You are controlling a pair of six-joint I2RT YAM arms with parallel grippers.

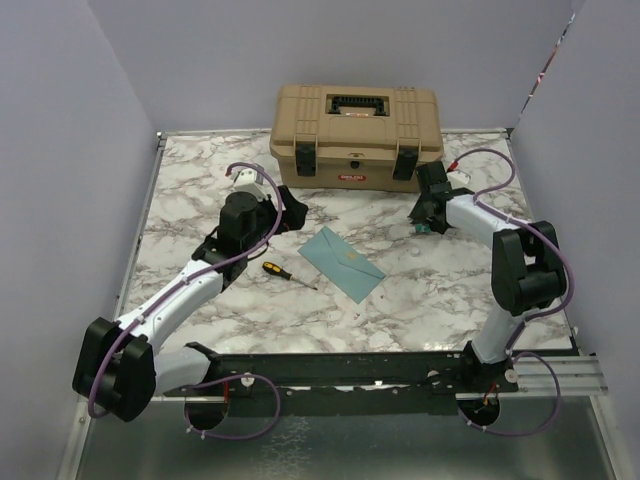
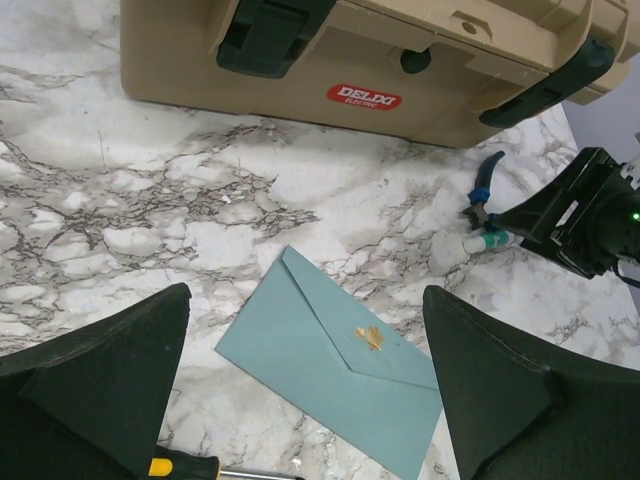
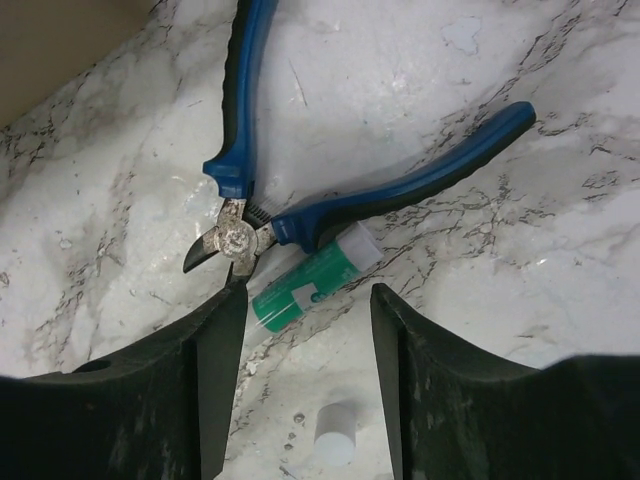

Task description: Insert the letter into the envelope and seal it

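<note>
Two grippers stand open over the marble table, and neither of them holds anything. The left gripper hovers beside the envelope, with its dark fingers spread wide and not touching it. The envelope is teal and lies flat near the middle of the table, turned at an angle. Its triangular flap is folded down, and a small gold mark sits at the tip of the flap. A screwdriver with a yellow and black handle lies just beside the envelope, on the left arm's side.

The right gripper is low over the table, on the right side and well apart from the envelope. Its fingers are also apart. A green and white glue stick lies at the opening between the fingertips, and I cannot tell if they touch it. Blue-handled pliers lie against the glue stick, with the handles open. A small white cap stands on the table, clear of the two fingers.

A tan toolbox with a red DELIXI label stands closed at the far edge.
</note>
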